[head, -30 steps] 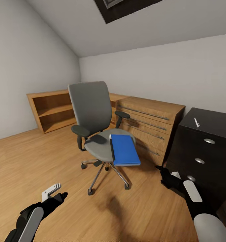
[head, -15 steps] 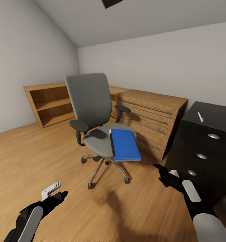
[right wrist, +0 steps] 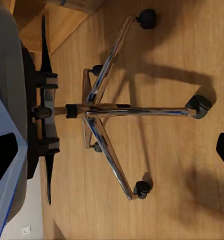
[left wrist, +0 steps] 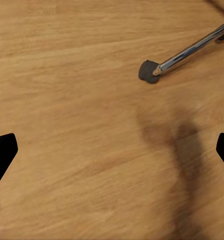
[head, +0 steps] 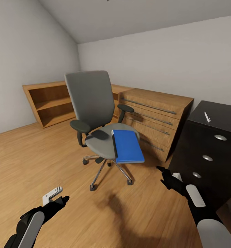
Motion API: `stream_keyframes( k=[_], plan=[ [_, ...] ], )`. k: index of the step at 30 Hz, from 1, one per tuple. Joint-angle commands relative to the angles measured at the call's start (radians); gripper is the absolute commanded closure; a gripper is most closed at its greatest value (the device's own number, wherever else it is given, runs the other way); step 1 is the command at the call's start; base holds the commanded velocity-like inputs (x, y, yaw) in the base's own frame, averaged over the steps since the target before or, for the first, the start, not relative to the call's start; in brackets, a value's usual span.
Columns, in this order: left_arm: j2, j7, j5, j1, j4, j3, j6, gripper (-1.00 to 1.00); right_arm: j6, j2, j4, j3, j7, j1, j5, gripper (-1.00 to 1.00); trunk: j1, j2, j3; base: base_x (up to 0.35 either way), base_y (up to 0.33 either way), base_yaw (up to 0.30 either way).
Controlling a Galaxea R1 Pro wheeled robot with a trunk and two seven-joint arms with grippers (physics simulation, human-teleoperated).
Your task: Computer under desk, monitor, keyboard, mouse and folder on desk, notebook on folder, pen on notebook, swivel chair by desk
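The grey swivel chair (head: 91, 110) stands mid-room on the oak floor, with the blue folder (head: 128, 146) lying flat on the front right of its seat. At the right, the desk (head: 211, 151) shows its dark drawer end with round silver knobs, and the white pen (head: 207, 117) lies on its black top. My left gripper (head: 62, 199) hangs low over the floor, left of the chair, and is open (left wrist: 112, 150), with one chair caster (left wrist: 148, 71) ahead of it. My right gripper (head: 161, 169) is open (right wrist: 112, 152) between chair and desk, facing the chair's chrome base (right wrist: 107, 112).
A low oak open shelf (head: 48, 103) stands along the left wall. An oak drawer chest (head: 156, 119) sits behind the chair against the back wall, close to the desk's drawer end. The sloped ceiling comes down toward the back wall.
The whole picture has shifted: the camera has moved nearer the chair and the skylight has left the view. Both arms keep the same pose and nothing was grasped.
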Motion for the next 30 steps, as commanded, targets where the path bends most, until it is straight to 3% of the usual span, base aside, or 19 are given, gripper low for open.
stream_keyframes(
  k=[1, 11, 12, 14, 16, 22, 30],
  plan=[
    [0.0, 0.009, 0.011, -0.001, -0.001, 0.0, 0.003, -1.0, 0.006, 0.0, 0.0, -0.003, 0.011, 0.0, 0.004, -1.0, 0.0, 0.0, -0.001, 0.0, 0.0, 0.0],
    [0.0, 0.008, 0.011, -0.001, 0.0, -0.001, 0.003, -1.0, 0.008, -0.005, -0.001, -0.003, 0.092, 0.021, 0.006, -1.0, 0.0, 0.0, -0.001, 0.0, 0.0, 0.0],
    [0.0, 0.008, 0.011, -0.001, 0.0, -0.001, 0.003, -1.0, 0.008, -0.006, -0.001, -0.003, 0.107, 0.025, 0.006, -1.0, 0.0, 0.0, -0.001, 0.0, 0.0, 0.0],
    [0.0, 0.008, 0.011, -0.001, 0.002, -0.002, 0.003, -1.0, 0.008, -0.009, -0.001, -0.003, 0.205, 0.038, 0.023, -1.0, 0.0, 0.0, -0.001, 0.0, 0.0, 0.0],
    [0.0, 0.008, 0.011, -0.001, 0.003, -0.002, 0.003, -1.0, 0.008, -0.009, -0.001, -0.003, 0.228, 0.04, 0.034, -1.0, 0.0, 0.0, -0.001, 0.0, 0.0, 0.0],
    [0.0, 0.008, 0.011, -0.001, 0.004, -0.002, 0.003, -1.0, 0.008, -0.009, 0.0, -0.003, 0.272, 0.044, 0.062, -1.0, 0.0, 0.0, -0.001, 0.0, 0.0, 0.0],
    [0.0, 0.008, 0.011, -0.001, 0.004, -0.002, 0.003, -1.0, 0.009, -0.008, -0.001, -0.003, 0.279, 0.045, 0.066, -1.0, 0.0, 0.0, -0.001, 0.0, 0.0, 0.0]
  ],
)
